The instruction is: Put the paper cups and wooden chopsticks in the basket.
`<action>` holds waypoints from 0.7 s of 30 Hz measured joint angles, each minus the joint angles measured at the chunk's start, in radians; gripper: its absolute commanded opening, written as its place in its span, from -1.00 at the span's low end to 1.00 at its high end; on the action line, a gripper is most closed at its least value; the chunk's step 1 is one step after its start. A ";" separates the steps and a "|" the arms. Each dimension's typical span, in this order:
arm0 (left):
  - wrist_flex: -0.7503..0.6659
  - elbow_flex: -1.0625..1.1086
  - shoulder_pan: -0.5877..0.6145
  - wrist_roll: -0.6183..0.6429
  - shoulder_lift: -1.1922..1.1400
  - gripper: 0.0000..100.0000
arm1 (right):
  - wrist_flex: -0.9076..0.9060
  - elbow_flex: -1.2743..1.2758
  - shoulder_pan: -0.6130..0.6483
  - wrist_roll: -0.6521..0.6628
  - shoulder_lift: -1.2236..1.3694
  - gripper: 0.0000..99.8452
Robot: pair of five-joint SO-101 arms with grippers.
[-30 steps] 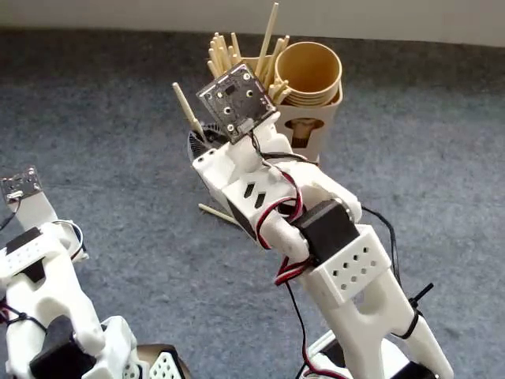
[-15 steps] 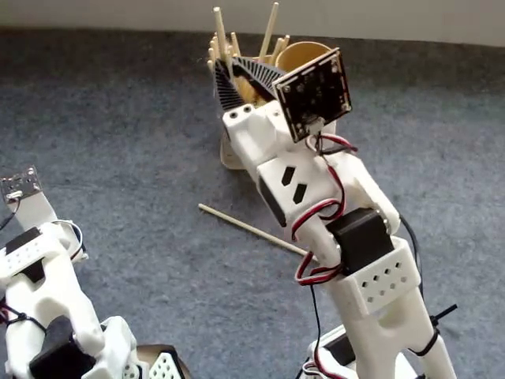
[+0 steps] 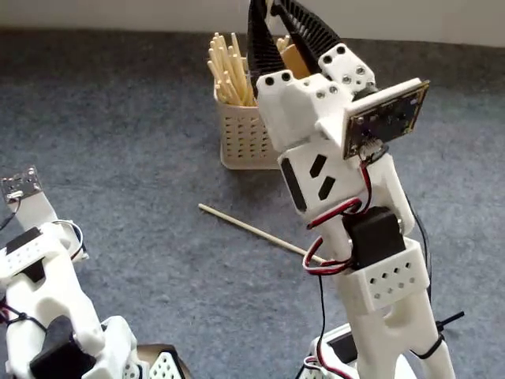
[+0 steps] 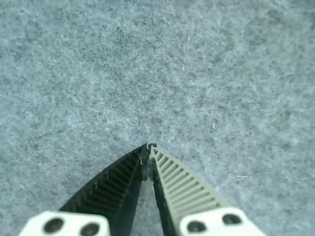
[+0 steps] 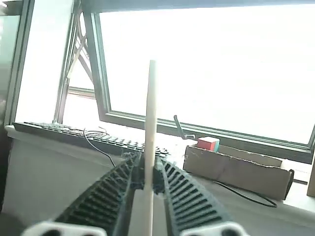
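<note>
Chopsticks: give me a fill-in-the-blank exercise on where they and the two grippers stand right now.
1. The right gripper, raised above the basket, is shut on one ____.
2. A loose chopstick lies outside the basket on the grey ____.
3. The left gripper holds nothing, and its jaws are ____.
Missing words: held chopstick; carpet; shut.
</note>
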State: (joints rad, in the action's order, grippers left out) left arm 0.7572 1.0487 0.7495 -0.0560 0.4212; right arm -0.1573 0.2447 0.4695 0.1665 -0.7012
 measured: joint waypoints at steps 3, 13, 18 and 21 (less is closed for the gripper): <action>0.000 0.000 0.000 0.000 0.000 -0.94 | 0.055 0.026 -0.028 0.000 0.046 -0.99; 0.000 0.000 0.000 0.000 0.000 -0.94 | 0.112 0.075 -0.100 0.000 0.198 -0.99; 0.000 0.000 0.000 0.000 0.000 -0.94 | 0.112 0.150 -0.100 0.000 0.198 -0.99; 0.000 0.000 0.000 0.000 0.000 -0.94 | 0.114 0.186 -0.100 0.000 0.204 -0.99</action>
State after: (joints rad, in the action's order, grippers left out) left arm 0.7572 1.0487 0.7495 -0.0560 0.4212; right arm -0.0437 0.4304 0.3698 0.1665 -0.4971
